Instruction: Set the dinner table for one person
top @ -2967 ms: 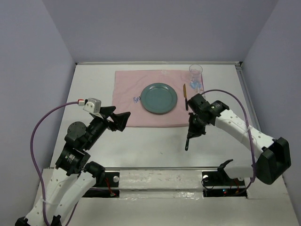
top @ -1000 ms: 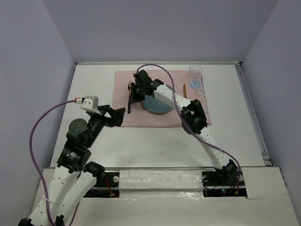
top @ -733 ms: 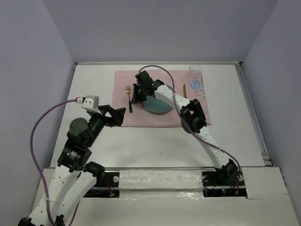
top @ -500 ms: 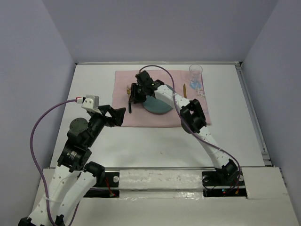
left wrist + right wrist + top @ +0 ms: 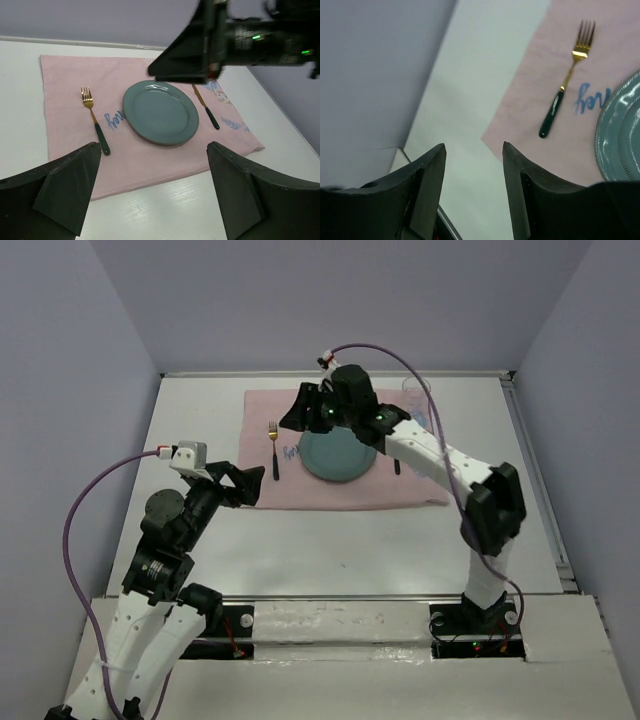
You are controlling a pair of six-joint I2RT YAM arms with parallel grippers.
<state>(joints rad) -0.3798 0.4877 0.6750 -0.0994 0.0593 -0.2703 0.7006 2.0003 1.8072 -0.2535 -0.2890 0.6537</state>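
Observation:
The dinner table (image 5: pixel 330 540) is a white tabletop with a pink placemat (image 5: pixel 330 495) at its back middle. On the placemat lie a teal plate (image 5: pixel 338 455), a gold fork with a dark handle (image 5: pixel 273 448) left of it, and a knife (image 5: pixel 397 467) right of it, partly under my right arm. My right gripper (image 5: pixel 303 408) hovers open and empty above the plate's back left. My left gripper (image 5: pixel 246 484) is open and empty off the placemat's left front corner. In the left wrist view the fork (image 5: pixel 95 120), plate (image 5: pixel 160 112) and knife (image 5: pixel 206 107) show; in the right wrist view the fork (image 5: pixel 567 85) shows.
My right arm (image 5: pixel 440 455) stretches across the placemat's right side and hides part of it. Grey walls close in the table on three sides. A metal rim (image 5: pixel 535 480) runs along the table's right edge.
My right gripper has let go of the fork, which now lies left of the plate. It has risen and drawn back above the plate. My left arm has stayed still.

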